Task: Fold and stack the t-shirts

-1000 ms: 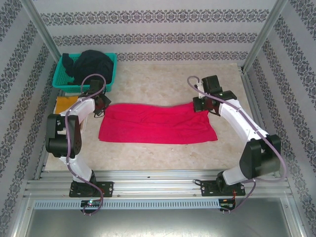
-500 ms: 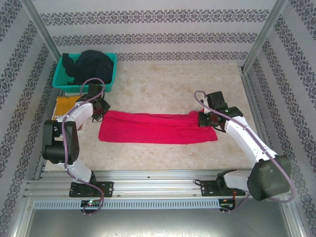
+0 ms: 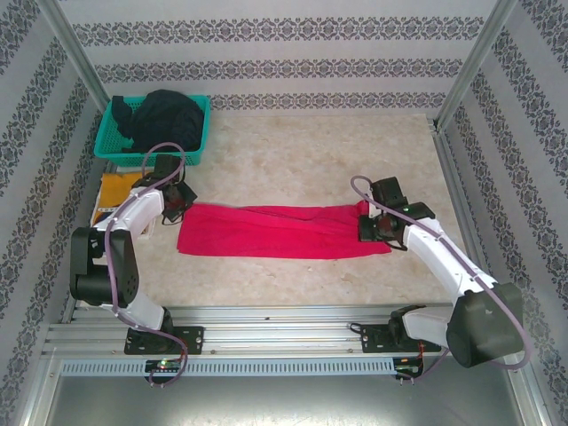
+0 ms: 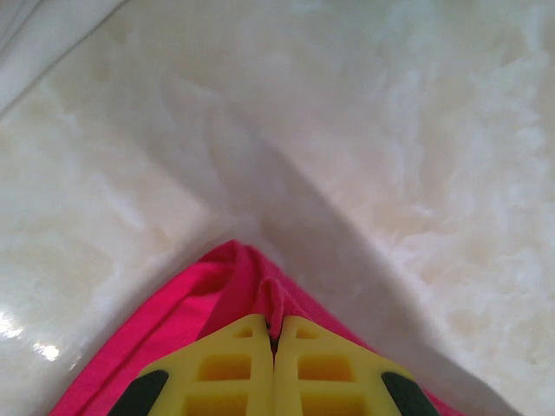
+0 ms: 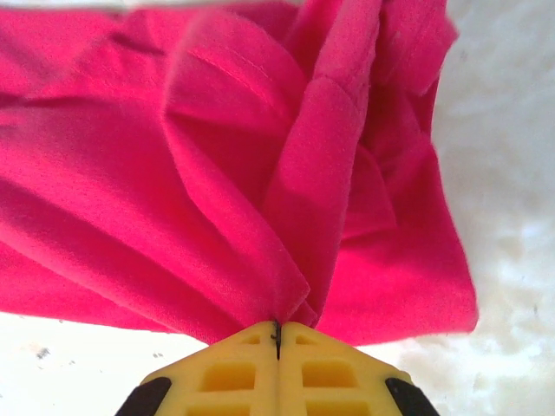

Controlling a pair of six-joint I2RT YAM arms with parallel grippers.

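Pale marbled tabletop [image 3: 293,151] fills my overhead feed, boxed in by patterned wallpaper [image 3: 284,67] on three sides. A bright red cloth t-shirt [image 3: 275,232] lies across the middle of it as a long narrow band running from 9 o'clock to 3 o'clock, with its far edge doubled toward me.

The left gripper [image 3: 177,210] sits at the band's 10 o'clock corner. On its wrist feed the left gripper [image 4: 274,322] has its yellow fingers [image 4: 225,368] pressed together on a ridge of the red cloth [image 4: 230,277] – a firm pinch, with bare table beyond at 12 o'clock.

The right gripper [image 3: 368,229] is at the 3 o'clock end. From the right wrist view, the gripper [image 5: 277,328] is likewise clamped tight on a gathered fold, and the red fabric [image 5: 217,173] fans out from the tips in deep creases toward 12 o'clock.

Off at 10 o'clock in the overhead feed, a teal plastic mesh basket [image 3: 114,142] holds a heap of dark navy t-shirts [image 3: 169,115]. Just on its 6 o'clock side, a mustard-yellow t-shirt [image 3: 115,188] lies flat beside the left arm – partly hidden by it.
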